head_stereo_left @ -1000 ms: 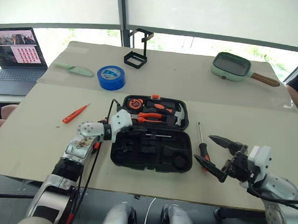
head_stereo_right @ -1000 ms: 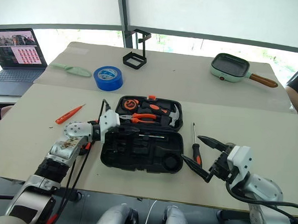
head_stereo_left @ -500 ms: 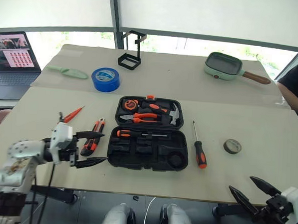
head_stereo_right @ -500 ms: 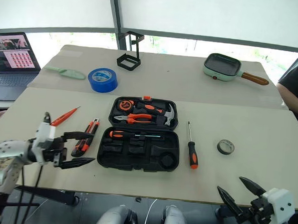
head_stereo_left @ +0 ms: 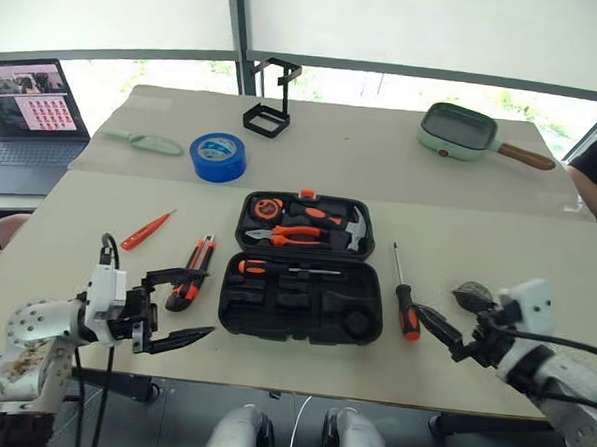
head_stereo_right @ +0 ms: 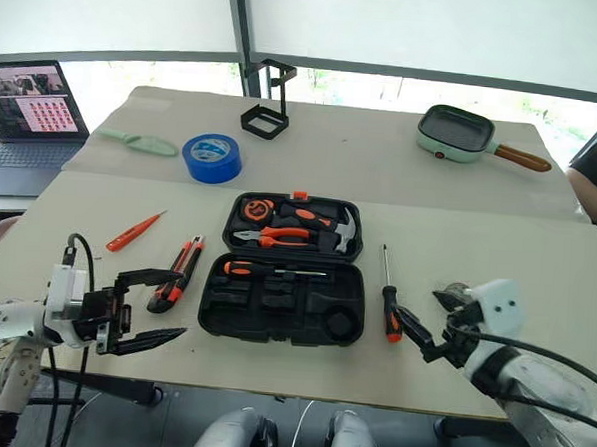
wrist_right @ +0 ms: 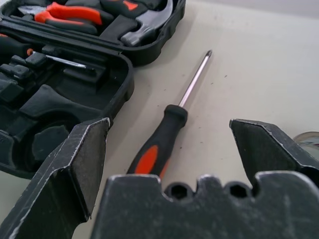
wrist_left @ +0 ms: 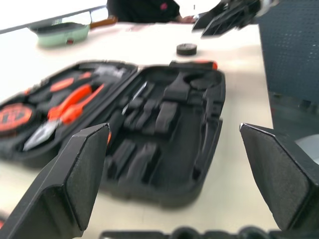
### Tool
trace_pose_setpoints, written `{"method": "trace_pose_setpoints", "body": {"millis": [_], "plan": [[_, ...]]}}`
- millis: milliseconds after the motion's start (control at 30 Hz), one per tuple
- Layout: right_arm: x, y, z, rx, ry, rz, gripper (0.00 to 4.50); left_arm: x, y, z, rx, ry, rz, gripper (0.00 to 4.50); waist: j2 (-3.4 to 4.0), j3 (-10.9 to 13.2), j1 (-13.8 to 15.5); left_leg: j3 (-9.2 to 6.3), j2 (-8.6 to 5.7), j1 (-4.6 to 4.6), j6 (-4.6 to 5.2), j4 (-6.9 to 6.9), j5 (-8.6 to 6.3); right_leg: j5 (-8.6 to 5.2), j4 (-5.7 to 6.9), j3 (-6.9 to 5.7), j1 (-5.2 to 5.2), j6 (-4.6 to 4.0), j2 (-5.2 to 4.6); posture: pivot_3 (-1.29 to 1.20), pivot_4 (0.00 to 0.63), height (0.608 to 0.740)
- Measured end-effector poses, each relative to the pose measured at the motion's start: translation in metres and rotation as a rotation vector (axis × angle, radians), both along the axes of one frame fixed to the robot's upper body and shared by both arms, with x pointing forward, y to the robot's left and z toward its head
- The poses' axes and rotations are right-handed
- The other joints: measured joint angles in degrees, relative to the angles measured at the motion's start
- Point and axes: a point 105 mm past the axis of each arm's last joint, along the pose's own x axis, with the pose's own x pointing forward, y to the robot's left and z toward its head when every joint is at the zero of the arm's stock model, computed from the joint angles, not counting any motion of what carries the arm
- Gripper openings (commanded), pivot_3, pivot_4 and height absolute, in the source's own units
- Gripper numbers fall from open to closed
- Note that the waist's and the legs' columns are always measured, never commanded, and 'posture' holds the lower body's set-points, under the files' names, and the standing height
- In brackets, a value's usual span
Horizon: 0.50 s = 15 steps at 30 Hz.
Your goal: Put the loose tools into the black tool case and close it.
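Blue tape roll, wire stand, pan, laptop

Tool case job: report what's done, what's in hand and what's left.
Done: one screwdriver lies in the open black tool case.
In hand: nothing; the left gripper and right gripper are open and empty.
Left: the screwdriver on the table, utility knife, thin orange screwdriver and small tape roll, then closing the case.
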Motion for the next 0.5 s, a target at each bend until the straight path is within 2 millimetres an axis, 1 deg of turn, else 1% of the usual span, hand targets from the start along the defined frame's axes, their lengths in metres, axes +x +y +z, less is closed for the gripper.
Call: {"method": "trace_pose_setpoints", "body": {"millis": [100,133,167,233,267,400,500], "plan": [[0.003,0.007,-0.013,-0.013,0.087,-0.022,4.50,-0.003,-0.012,0.004,0.001,-0.010,-0.038,4.47,0.00,0.0,-0.1,0.00,-0.03,-0.06,0.06,0.00,-0.02,-0.04,-0.01,-0.05,-0.02,0.08,0.16,0.00,0.150,0.740],[0.002,0.007,-0.017,-0.017,0.104,-0.027,4.50,-0.003,-0.013,0.004,-0.001,-0.007,-0.041,4.47,0.00,0.0,-0.1,0.00,-0.03,-0.06,0.10,0.00,-0.01,-0.09,-0.02,-0.05,-0.02,0.16,0.19,0.00,0.150,0.740],[0.002,0.007,-0.023,-0.025,0.131,-0.041,4.50,-0.003,-0.016,0.004,-0.004,-0.005,-0.048,4.47,0.00,0.0,-0.1,0.01,-0.04,-0.07,0.20,0.00,0.04,-0.28,-0.01,-0.07,-0.01,0.48,0.21,0.00,0.150,0.740],[0.001,0.006,-0.037,-0.040,0.187,-0.072,4.50,-0.004,-0.021,0.005,-0.008,0.005,-0.061,4.47,0.00,0.0,-0.1,0.03,-0.04,-0.08,0.33,0.00,0.11,-0.30,-0.01,-0.08,-0.01,0.54,0.24,0.00,0.150,0.740],[0.003,0.007,-0.038,-0.052,0.187,-0.080,4.50,-0.004,-0.024,0.006,-0.010,0.011,-0.068,4.47,0.00,0.0,-0.2,0.07,-0.05,-0.03,0.32,0.00,0.11,-0.30,0.00,-0.09,0.00,0.55,0.25,0.00,0.150,0.740],[0.010,0.008,-0.039,-0.063,0.172,-0.115,3.53,-0.004,-0.029,0.009,-0.014,0.013,-0.084,4.50,-0.04,0.0,-0.6,0.08,-0.03,0.07,0.05,0.00,-0.02,-0.30,0.02,-0.08,0.07,0.58,0.32,0.00,0.150,0.740],[0.016,0.006,-0.041,-0.064,0.145,-0.164,2.49,-0.005,-0.033,0.008,-0.013,0.024,-0.097,4.50,-0.05,0.0,-0.9,0.12,-0.02,0.12,0.01,0.00,0.00,-0.29,0.04,-0.05,0.07,0.60,0.36,0.00,0.150,0.740]]}}
